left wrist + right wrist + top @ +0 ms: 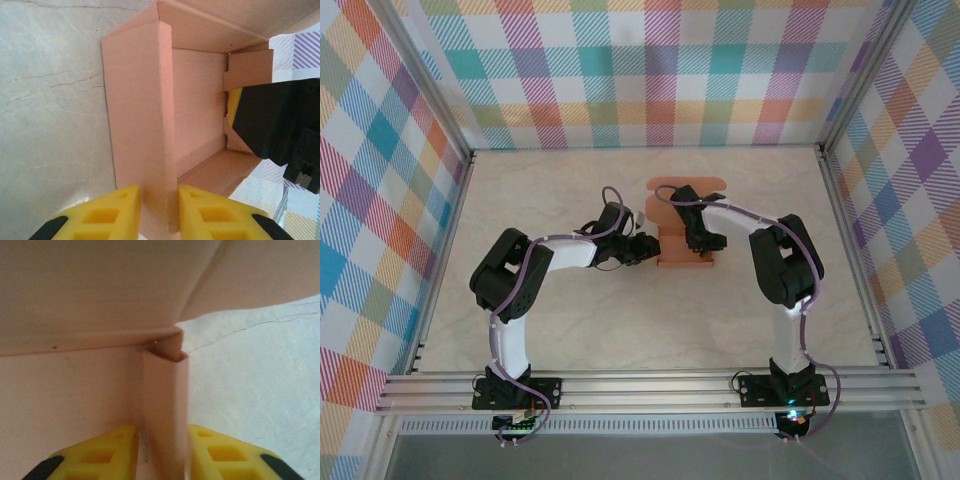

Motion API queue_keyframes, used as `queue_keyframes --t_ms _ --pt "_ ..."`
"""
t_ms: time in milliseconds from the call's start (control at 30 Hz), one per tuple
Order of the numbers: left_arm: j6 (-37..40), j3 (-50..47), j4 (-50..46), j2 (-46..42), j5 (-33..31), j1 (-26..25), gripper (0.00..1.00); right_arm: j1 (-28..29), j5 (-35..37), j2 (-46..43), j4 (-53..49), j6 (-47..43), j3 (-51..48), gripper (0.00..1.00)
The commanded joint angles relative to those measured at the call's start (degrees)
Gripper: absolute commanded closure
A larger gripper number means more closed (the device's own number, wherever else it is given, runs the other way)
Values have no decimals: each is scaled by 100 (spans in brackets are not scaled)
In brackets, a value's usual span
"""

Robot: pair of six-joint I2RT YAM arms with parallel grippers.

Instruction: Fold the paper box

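1. Between the two arms, the box sits on the counter, a little toward the far side. Its long axis runs left to right.
2. It is part-folded: the floor lies flat, the short side walls stand up, and a rounded flap lies flat on the counter at the far end.
3. The left tool reaches in from the left and is at the left short wall. One yellow finger is at each face, and the wall stands upright between them.
4. The right tool sits across the floor from it, at the right short wall. Its fingers straddle an upright strip of card near a corner. Whether they pinch it or stand just loose of it, I cannot tell.
5. The relation that counts: each tool has the wall on its own side, and the two face each other across the box's length. The box lies directly ahead of both, and the right arm is nearer.
6. Judgement: a fold at the far flap would have to travel along the short axis, toward both tools, with one wall pinned so the box does not slide.
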Motion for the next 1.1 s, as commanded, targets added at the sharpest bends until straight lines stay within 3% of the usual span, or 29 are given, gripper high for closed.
queue_keyframes --t_ms 0,200,400,633,800,867,1067 --pt "142 -100 -125 -237 -37 -27 75 32 -106 -233 69 -1 -83 64" --pt "161 -70 -163 -270 -56 -27 75 24 -48 -568 141 -70 -204 49" --pt "171 -30 -198 -285 -69 -27 74 -71 -171 -644 225 -74 -296 48" --pt "185 -56 -199 -283 -67 -27 74 -124 -454 -489 316 -34 -425 77" --pt "179 -65 -172 -270 -64 -27 74 -121 -555 34 252 -67 -362 88" --pt "187 -79 -163 -294 -78 -27 74 -110 -545 155 184 -57 -338 100" --pt "172 -118 -94 -261 -40 -18 74 -38 100 432 -360 -43 -112 100"
